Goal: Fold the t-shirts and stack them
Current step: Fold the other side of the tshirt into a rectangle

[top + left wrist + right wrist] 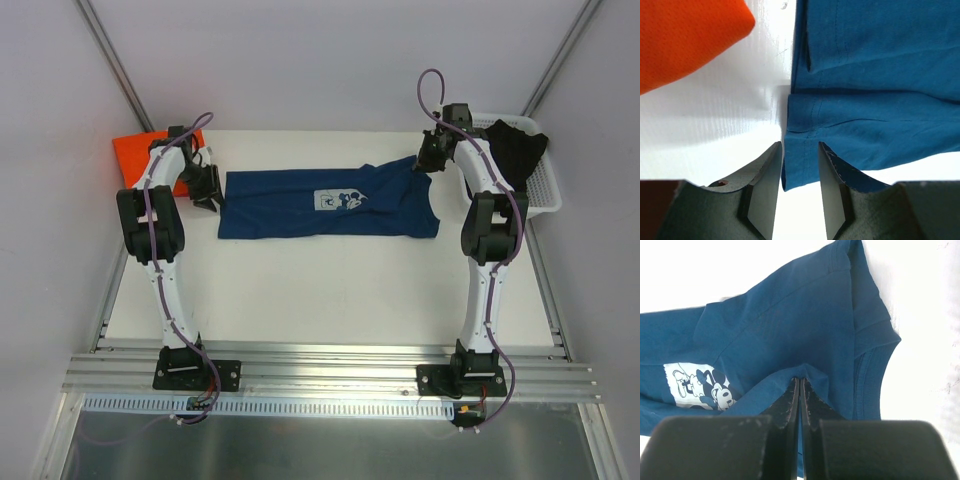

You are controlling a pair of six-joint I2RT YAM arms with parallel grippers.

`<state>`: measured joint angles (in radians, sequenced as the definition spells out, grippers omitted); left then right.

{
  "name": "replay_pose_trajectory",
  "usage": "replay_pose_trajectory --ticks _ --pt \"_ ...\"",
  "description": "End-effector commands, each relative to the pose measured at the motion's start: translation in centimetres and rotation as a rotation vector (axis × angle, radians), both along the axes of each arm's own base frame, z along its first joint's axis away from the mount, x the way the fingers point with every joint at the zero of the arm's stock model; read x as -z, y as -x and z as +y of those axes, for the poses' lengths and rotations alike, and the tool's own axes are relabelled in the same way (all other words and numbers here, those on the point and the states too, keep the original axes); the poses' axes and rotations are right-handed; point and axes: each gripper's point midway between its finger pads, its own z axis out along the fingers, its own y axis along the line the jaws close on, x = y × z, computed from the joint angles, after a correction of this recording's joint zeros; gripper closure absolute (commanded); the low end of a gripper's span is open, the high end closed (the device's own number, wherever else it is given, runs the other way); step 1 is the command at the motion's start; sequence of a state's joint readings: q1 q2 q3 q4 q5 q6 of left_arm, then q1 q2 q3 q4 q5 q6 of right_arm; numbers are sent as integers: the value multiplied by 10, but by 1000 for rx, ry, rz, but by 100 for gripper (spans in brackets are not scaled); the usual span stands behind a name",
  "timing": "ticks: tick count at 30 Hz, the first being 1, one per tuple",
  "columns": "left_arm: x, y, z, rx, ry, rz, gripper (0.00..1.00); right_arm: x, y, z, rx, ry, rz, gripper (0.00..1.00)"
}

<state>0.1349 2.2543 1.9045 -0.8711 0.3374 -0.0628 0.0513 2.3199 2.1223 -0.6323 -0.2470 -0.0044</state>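
The navy t-shirt (330,203) lies spread lengthwise across the middle of the table, its pale cartoon print (337,199) facing up. The orange t-shirt (135,152) lies folded at the far left corner. My left gripper (208,190) stands at the navy shirt's left edge. In the left wrist view its gripper (800,150) is open, and a hemmed corner of the navy t-shirt (875,75) lies loose between the fingers. The orange t-shirt (685,35) shows at the upper left there. My right gripper (428,160) is at the shirt's upper right end. In the right wrist view the gripper (800,382) is shut on a raised fold of the navy t-shirt (790,325).
A white plastic basket (548,195) stands at the table's right edge with dark cloth (515,150) in it, close behind the right arm. Grey walls close in on both sides, and an aluminium rail runs along the near edge.
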Motion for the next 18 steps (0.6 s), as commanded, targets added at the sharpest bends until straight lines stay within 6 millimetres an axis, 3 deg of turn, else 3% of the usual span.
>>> replay_pose_trajectory --ticks 1,16,17,18 --pt "-10 0 -5 -3 40 -6 65 -33 -6 4 -12 1 -83 99" --pt "7 -8 -15 21 67 12 69 -29 -6 7 -17 10 -77 100" --pt "6 -9 -14 20 69 10 70 -29 -6 7 -18 10 -77 99" --pt "7 -9 -14 21 70 8 78 -28 -6 7 -18 13 -76 100"
